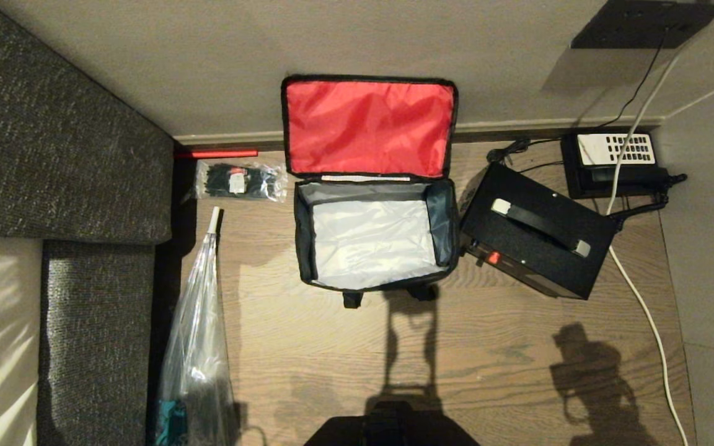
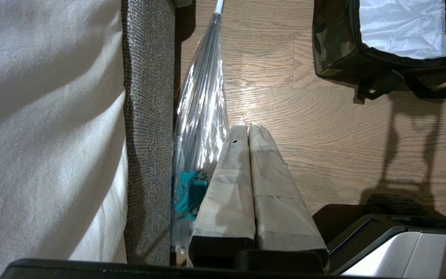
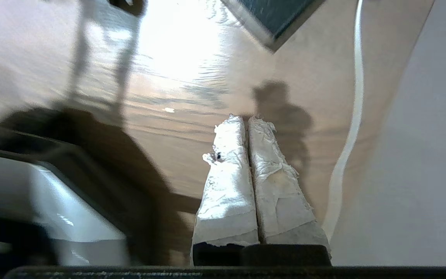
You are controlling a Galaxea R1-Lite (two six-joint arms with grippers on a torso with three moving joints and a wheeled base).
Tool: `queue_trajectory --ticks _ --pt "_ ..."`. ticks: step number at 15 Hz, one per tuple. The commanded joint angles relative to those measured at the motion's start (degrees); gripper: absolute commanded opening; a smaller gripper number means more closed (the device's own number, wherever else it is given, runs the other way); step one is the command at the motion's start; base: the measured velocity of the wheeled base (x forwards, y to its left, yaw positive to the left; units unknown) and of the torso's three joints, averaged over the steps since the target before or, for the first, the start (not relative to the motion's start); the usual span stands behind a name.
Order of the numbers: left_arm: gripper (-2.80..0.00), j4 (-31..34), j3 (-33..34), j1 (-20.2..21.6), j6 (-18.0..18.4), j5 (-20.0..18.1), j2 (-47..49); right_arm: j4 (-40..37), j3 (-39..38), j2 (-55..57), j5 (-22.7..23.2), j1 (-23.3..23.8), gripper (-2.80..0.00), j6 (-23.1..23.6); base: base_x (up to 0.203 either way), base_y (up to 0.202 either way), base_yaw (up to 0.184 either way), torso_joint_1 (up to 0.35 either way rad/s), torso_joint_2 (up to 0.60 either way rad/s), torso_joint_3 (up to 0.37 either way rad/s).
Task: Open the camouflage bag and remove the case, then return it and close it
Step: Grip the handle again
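The camouflage bag stands open on the wooden floor against the wall. Its red-lined lid is folded back, and the pale lining inside is bare. The black case, with a strap handle, lies askew on the floor just right of the bag. Neither gripper shows in the head view. My left gripper is shut and empty, high over the floor, with the bag's front corner well ahead of it. My right gripper is also shut and empty, and a corner of the case lies far ahead of it.
A grey sofa fills the left side. Beside it lie a clear plastic umbrella and a small packet of black ties. A black telephone sits in the far right corner. A white cable runs along the right side of the floor.
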State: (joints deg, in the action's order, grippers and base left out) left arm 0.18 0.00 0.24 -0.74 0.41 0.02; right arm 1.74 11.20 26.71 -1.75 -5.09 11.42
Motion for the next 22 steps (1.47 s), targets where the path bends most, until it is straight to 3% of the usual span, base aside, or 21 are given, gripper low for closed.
queue_trajectory --ticks 1,3,10,12,22 --pt "-2.80 -0.01 0.18 0.02 -0.05 0.02 -0.02 -1.53 -8.04 -13.61 2.35 4.80 -2.80 -2.72 0.000 0.000 0.000 0.000 0.00 0.000" --pt "-2.80 -0.01 0.18 0.02 -0.05 0.02 -0.02 -3.98 -9.91 -18.39 2.87 5.78 -2.80 -6.86 0.000 0.000 0.000 0.000 0.00 0.000" --pt "-2.80 -0.01 0.18 0.02 -0.05 0.02 -0.02 -1.65 -11.20 -26.95 2.80 5.09 -2.80 -7.46 0.000 0.000 0.000 0.000 0.00 0.000" --pt "-2.80 -0.01 0.18 0.02 -0.05 0.02 -0.02 -1.49 -11.20 -26.97 2.36 5.09 -2.80 -10.27 0.000 0.000 0.000 0.000 0.00 0.000" --pt "-2.80 -0.01 0.18 0.02 -0.05 0.02 -0.02 -1.56 -11.20 -26.89 2.45 5.09 -2.80 -10.36 0.000 0.000 0.000 0.000 0.00 0.000"
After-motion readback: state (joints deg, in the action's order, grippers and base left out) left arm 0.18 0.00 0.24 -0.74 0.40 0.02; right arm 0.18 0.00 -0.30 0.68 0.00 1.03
